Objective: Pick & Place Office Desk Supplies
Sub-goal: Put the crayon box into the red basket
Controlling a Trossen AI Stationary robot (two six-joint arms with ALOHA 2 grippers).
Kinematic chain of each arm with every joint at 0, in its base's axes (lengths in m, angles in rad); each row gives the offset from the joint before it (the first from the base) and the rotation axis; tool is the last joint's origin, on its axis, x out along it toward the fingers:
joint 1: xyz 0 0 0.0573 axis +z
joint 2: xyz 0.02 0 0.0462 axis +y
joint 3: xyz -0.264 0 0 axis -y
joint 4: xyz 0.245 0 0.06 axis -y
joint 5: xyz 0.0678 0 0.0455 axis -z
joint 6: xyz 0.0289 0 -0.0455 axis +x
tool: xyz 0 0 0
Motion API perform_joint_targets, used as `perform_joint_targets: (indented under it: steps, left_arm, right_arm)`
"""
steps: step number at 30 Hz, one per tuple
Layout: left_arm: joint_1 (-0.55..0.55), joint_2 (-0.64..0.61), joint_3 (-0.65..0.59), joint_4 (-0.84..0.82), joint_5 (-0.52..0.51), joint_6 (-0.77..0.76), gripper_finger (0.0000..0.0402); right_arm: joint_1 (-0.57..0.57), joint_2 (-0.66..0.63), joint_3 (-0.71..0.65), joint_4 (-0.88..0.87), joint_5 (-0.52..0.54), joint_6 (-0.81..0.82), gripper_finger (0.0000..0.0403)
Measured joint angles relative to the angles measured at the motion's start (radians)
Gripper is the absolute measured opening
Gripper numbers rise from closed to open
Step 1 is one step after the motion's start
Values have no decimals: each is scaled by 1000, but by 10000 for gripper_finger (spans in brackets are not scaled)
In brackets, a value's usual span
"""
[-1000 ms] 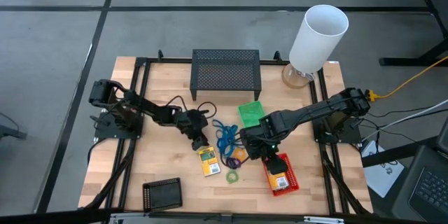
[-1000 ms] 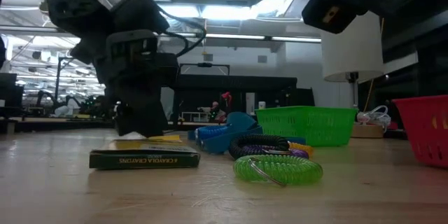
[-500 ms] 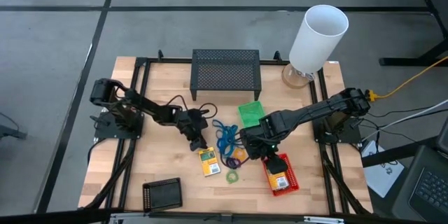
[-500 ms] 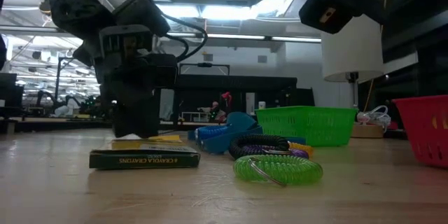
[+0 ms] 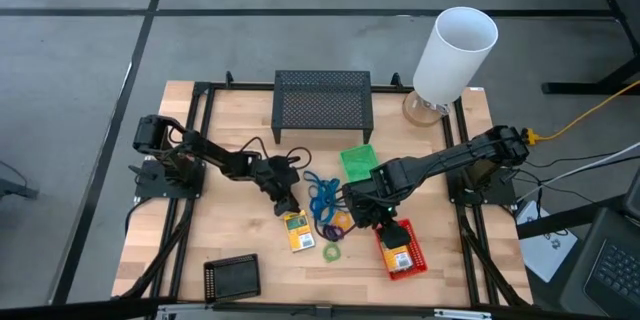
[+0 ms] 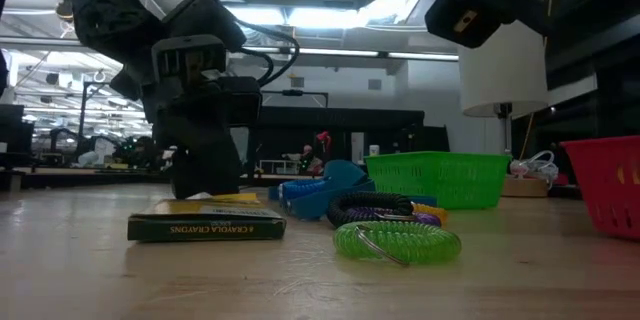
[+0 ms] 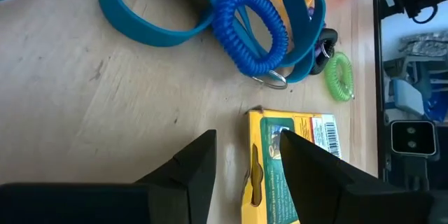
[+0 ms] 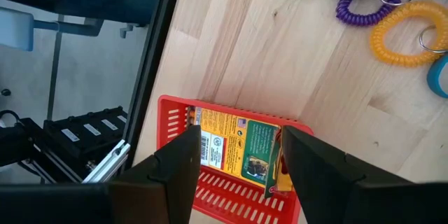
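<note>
A yellow-and-green flat pack (image 5: 295, 231) lies flat on the wooden table, also seen in the low view (image 6: 205, 226). My left gripper (image 5: 284, 203) (image 7: 245, 140) is open, low over the pack's far end (image 7: 269, 129). A second pack (image 8: 238, 147) lies in the red basket (image 5: 401, 250). My right gripper (image 5: 385, 222) (image 8: 238, 143) hangs open well above it, holding nothing. Blue band loops (image 5: 321, 196) and a blue ring (image 7: 252, 31) lie between the arms. Purple and orange rings (image 5: 341, 224) and a green one (image 5: 332, 252) lie closer to the table's near edge. My left gripper slants down from the table's far left toward the pack's far end. One finger (image 7: 315, 171) shows in front of the pack's top face, the other (image 7: 192, 175) over bare wood beside it. Whether either finger touches the pack I cannot tell.
A green basket (image 5: 358, 163) sits behind the loops and a black basket (image 5: 232, 278) at the near left. The black mesh stand (image 5: 323, 100) and the tall white cylinder (image 5: 455, 52) stand at the far edge. Bare wood lies left of the pack.
My left gripper has tipped a little further down over the pack's far end, staying in place. The pack has not moved.
</note>
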Motion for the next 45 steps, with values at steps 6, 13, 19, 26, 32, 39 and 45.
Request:
perform_joint_targets:
  steps: [6, 13, 19, 26, 32, 39, 45]
  left_arm:
    - [-25, 2, 0, -8, -17, -6, 158]
    - [-52, 19, -1, 1, -9, -34, 157]
    - [-98, 61, 27, 17, 9, -59, 157]
    - [-122, 134, 118, -98, -10, -53, 154]
    - [-128, 172, 153, -194, -98, 25, 100]
    - [-131, 139, 151, -141, -144, 73, 6]
    - [-136, 19, 145, -146, -227, 133, 2]
  right_arm:
    - [0, 0, 0, 0, 0, 0, 201]
    - [0, 0, 0, 0, 0, 0, 201]
    - [0, 0, 0, 0, 0, 1, 201]
    - [0, 0, 0, 13, 0, 4, 201]
    - [0, 0, 0, 14, 31, 7, 201]
    - [0, 0, 0, 15, 60, 6, 201]
    - [0, 0, 0, 50, 59, 4, 201]
